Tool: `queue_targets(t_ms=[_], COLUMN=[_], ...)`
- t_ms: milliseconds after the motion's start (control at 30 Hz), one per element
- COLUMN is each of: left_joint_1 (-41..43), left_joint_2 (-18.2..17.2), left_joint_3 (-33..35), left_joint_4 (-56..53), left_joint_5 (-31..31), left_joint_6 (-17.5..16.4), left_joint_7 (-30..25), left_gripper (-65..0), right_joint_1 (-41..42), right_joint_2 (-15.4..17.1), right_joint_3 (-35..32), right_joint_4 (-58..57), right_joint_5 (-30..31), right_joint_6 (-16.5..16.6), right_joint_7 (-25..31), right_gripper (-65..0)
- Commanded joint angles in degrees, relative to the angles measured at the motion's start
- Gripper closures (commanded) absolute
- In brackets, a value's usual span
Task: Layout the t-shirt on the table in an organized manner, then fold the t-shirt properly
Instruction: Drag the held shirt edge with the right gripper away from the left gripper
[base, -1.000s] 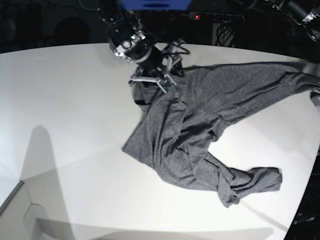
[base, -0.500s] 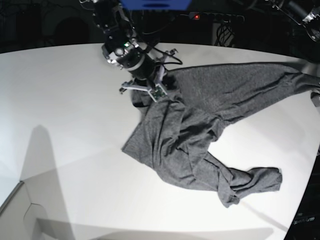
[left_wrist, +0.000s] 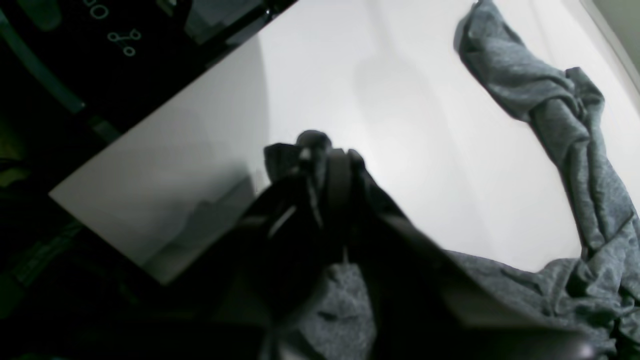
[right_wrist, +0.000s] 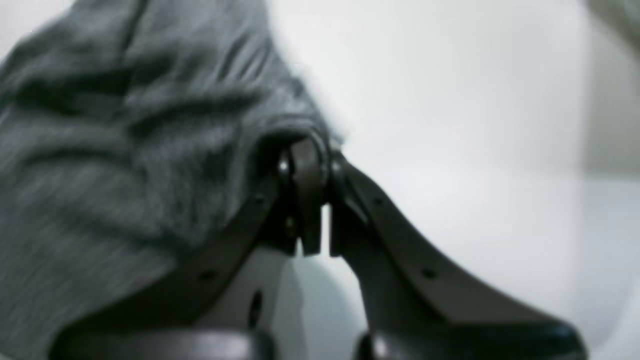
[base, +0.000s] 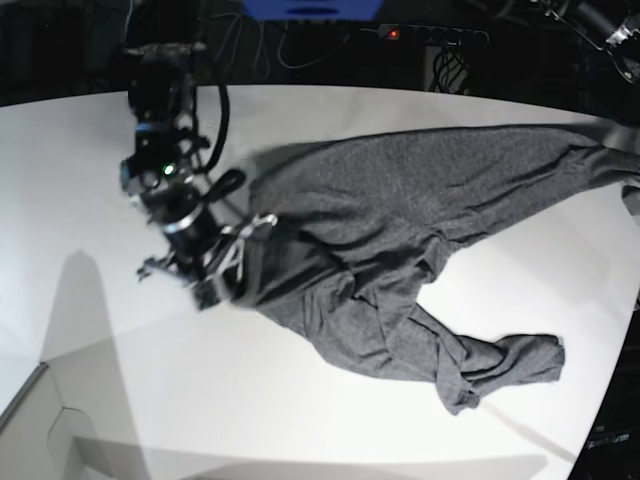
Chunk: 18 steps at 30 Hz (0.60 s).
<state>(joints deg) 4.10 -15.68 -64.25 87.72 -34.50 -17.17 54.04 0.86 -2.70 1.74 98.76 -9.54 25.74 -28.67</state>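
Observation:
The dark grey t-shirt (base: 400, 210) lies rumpled across the white table (base: 90, 150). One long sleeve reaches the right edge and another is bunched at the front right (base: 500, 365). My right gripper (base: 225, 280) is at the shirt's left edge. In the right wrist view, my right gripper (right_wrist: 307, 155) is shut on a fold of the t-shirt's (right_wrist: 125, 150) hem. My left gripper (left_wrist: 325, 152) is shut on dark t-shirt fabric well above the table (left_wrist: 400, 100). More of the t-shirt (left_wrist: 575, 130) trails off to its left.
A pale box corner (base: 40, 420) sits at the table's front left. Dark equipment and cables with a red light (base: 393, 33) stand behind the table's far edge. In the left wrist view, the table's edge (left_wrist: 150, 125) runs close beside my left gripper.
My right gripper closed on the shirt's edge near the back of the table. It then pulled that edge left and toward the front. The shirt's body stretched out leftward with it.

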Motion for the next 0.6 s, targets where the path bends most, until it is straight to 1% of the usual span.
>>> queue_targets(t_ms=[0,33,200,233,300,433,567], left_joint_1=[-0.4,-0.3,0.0,0.1,0.3,1.8,1.8], left_joint_2=[-1.4,-1.3,0.6,0.8,2.4,5.2,7.5], left_joint_3=[-0.2,-0.2,-0.3,-0.3,-0.4,-0.4,-0.1], left_joint_4=[1.2,1.4,2.5,3.0,3.9,7.4,8.3], left_joint_5=[-1.0,-1.0,-1.0,-1.0,-1.1,-1.1,-1.1], left_joint_6=[-0.3,-0.3,-0.3,-0.3,-0.3,-0.3,-0.3], left_joint_7=[-1.1,-1.1,-1.1,-1.1,-0.7,-1.0,-1.0], left_gripper=[-0.2,-0.2,-0.2,-0.2,-0.2,-0.2,-0.2], right_joint_1=[3.3,5.3,12.3,13.5,15.4,16.7,16.0], right_joint_2=[-0.1,0.0,3.9,4.2,4.4,4.9,6.8], right_joint_3=[1.2,2.4,6.4,7.5,10.7,16.8,19.8], right_joint_4=[-0.3,-1.7,-10.0,-11.6,-14.0,-14.7,-14.9], right_joint_5=[0.5,0.4,0.4,0.4,0.4,0.4,0.4], right_joint_6=[0.6,0.8,0.9,0.9,0.9,0.9,0.9], right_joint_7=[1.4,1.4,1.5,1.5,1.7,1.7,1.7], right_gripper=[0.0,0.0,0.0,0.0,0.0,0.0,0.0])
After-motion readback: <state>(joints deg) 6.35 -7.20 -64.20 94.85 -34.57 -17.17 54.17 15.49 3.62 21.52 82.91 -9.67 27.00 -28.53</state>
